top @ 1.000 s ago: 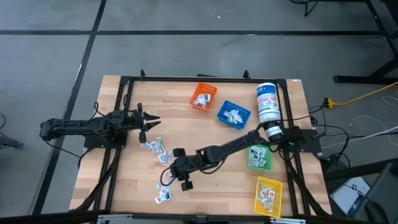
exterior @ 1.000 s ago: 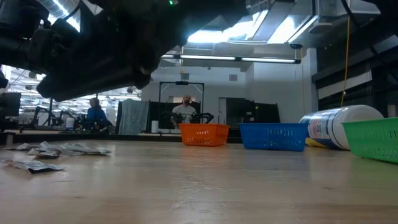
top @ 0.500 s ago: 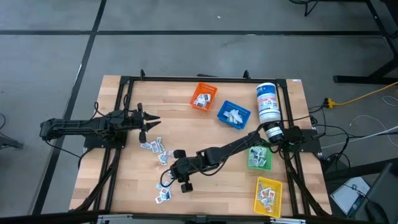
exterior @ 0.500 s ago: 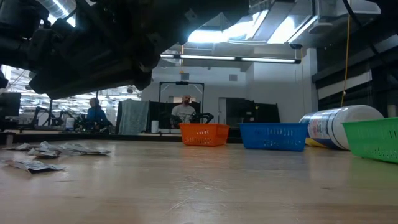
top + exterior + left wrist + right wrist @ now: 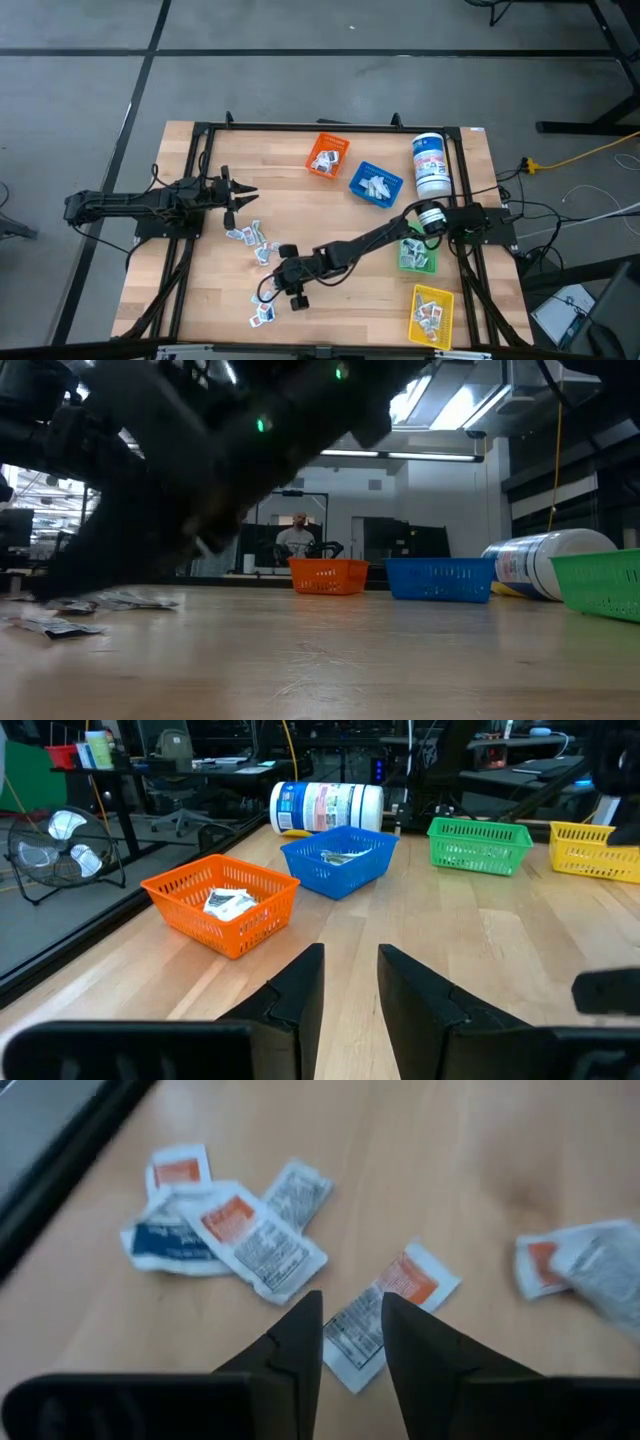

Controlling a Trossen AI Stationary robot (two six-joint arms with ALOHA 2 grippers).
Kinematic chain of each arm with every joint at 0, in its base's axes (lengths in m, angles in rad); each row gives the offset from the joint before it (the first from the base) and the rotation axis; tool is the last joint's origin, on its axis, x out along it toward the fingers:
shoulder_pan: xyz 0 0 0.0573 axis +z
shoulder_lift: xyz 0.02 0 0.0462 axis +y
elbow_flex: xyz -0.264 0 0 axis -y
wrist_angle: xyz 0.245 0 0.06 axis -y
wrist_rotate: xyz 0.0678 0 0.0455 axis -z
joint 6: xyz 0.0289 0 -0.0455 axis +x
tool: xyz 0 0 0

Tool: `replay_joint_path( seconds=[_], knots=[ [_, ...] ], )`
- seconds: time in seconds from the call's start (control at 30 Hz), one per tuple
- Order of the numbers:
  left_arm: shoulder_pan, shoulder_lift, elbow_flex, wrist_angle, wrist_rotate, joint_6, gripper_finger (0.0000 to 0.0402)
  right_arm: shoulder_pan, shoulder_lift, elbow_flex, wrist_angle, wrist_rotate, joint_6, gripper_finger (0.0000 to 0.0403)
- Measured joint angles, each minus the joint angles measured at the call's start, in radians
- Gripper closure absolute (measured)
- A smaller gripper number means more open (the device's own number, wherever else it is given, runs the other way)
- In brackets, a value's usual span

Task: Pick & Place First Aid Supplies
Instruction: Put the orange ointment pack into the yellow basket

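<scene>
Using the orange bin (image 5: 326, 155) as the landmark: the loose first aid packets (image 5: 250, 238) are scattered on the wooden desk (image 5: 330, 300) well away from it, toward the left arm's side and nearer the front edge, in two little bunches with a second clump (image 5: 262, 314) closer to the front. A few more packets already sit inside the orange bin, and some in the blue bin (image 5: 375, 184) just beside it.

The right gripper (image 5: 272, 283) is stretched out far from the orange bin, hanging right over the gap between those two bunches. In its wrist view, the fingers (image 5: 290, 1342) are parted with a narrow gap, nothing between them, and an orange-printed packet (image 5: 385, 1312) lies on the desk straight below.

The left gripper (image 5: 243, 195) hovers off to the side of the orange bin, near the desk's left frame, pointing toward it. Its fingers (image 5: 300, 990) are also slightly apart and holding nothing.

Beyond the blue bin from the orange one lies the white canister (image 5: 430, 165), then the green bin (image 5: 416, 253) and yellow bin (image 5: 431, 312).
</scene>
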Motion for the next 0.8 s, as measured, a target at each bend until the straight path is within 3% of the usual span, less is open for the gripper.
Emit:
replay_joint_path(
  seconds=[0.47,0.8],
  knots=[
    [0.000,0.000,0.000,0.000,0.000,0.000,0.0310,-0.025,0.025,-0.001,0.013,-0.008,-0.017,0.0299],
    [0.000,0.000,0.000,0.000,0.000,0.000,0.0310,-0.049,0.062,0.005,-0.029,-0.037,0.089,0.0348]
  ],
)
